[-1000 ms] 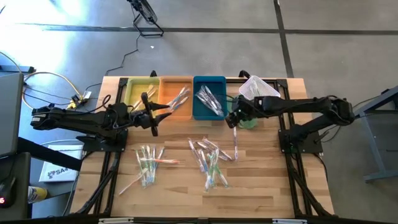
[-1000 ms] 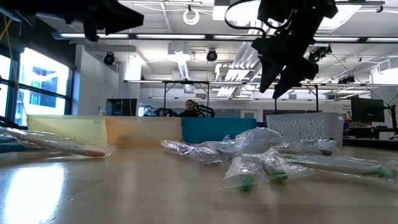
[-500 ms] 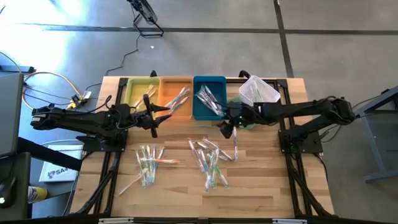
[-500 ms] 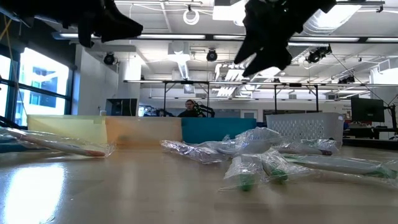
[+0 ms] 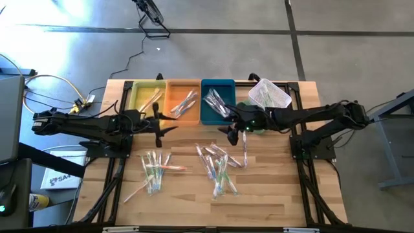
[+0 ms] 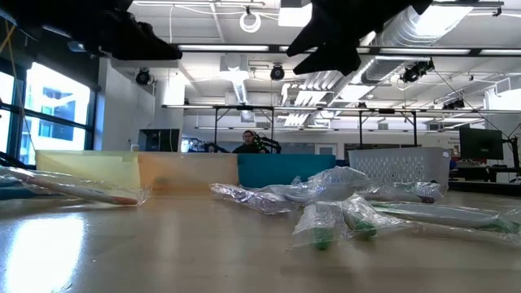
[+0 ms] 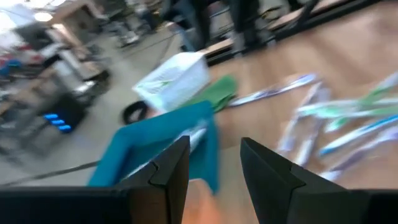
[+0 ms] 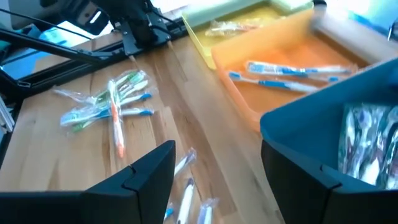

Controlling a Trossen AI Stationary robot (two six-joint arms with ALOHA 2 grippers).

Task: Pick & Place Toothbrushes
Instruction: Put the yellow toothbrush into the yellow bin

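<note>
Overhead, both arms are cutting off parts of the trays. The toothbrushes (image 5: pixel 217 166), thin sticks in clear crinkled wrappers with green, blue and orange handles, are lying in two loose heaps on the bench (image 5: pixel 272 194), more resting inside the trays. The left end effector (image 5: pixel 163 123) and right end effector (image 5: pixel 228 131) are both hanging open, holding nothing.

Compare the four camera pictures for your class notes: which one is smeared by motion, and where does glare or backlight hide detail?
Left wrist view: heavily motion-blurred, the blue tray and toothbrushes streaked. Low view: bright ceiling lights turn both arms into silhouettes, and glare washes the table at the near left. Right wrist view: fairly sharp on the orange tray, overexposed at the far corner. High view: table evenly lit, glare on the floor at the upper left.
</note>
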